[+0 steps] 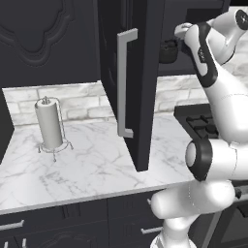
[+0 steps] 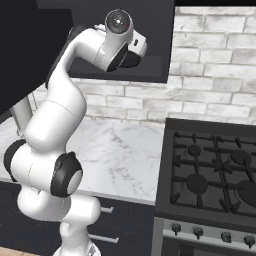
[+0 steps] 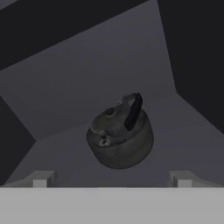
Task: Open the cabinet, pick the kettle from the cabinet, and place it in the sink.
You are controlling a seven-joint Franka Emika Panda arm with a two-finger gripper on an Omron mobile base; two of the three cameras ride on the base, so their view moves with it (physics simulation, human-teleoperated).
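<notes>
Reaching into the open cabinet (image 1: 140, 72) for the kettle (image 3: 120, 138); door swung wide, bar handle (image 1: 125, 82) facing out over the worktop (image 1: 87, 160). Kettle sits on the cabinet's bottom shelf (image 3: 183, 131), dead ahead of the jaws (image 3: 112, 178) in the hand view, not yet touched. Also glimpsed in the left base view as a dark round shape (image 1: 168, 51) just past the door edge, close to the wrist.

Jaws released, spread wide, fingertips (image 3: 41, 179) flanking the kettle with clear gap either side. Nothing held.

Judging the step: approach, pre-grasp. Suggested handling:
- Advance straight along current axis, keeping kettle centred between the tips.
- Arched handle (image 3: 132, 111) runs roughly away from the camera, tilted slightly right; either straddle the body across its width or roll the wrist to pinch the handle across its thin section. Handle pinch looks more secure, since the round body would likely slip.
- Watch the spout side, lower left on the body as seen; avoid nudging it and spinning the kettle.
- Mind cabinet side walls and door edge with the elbow; tight space.
- Close only once tips pass the handle midline, then lift a little before retracting.

Paper towel holder (image 1: 50, 126) and stove (image 2: 215, 175) well apart, no interference expected. Sink location cannot be told.
</notes>
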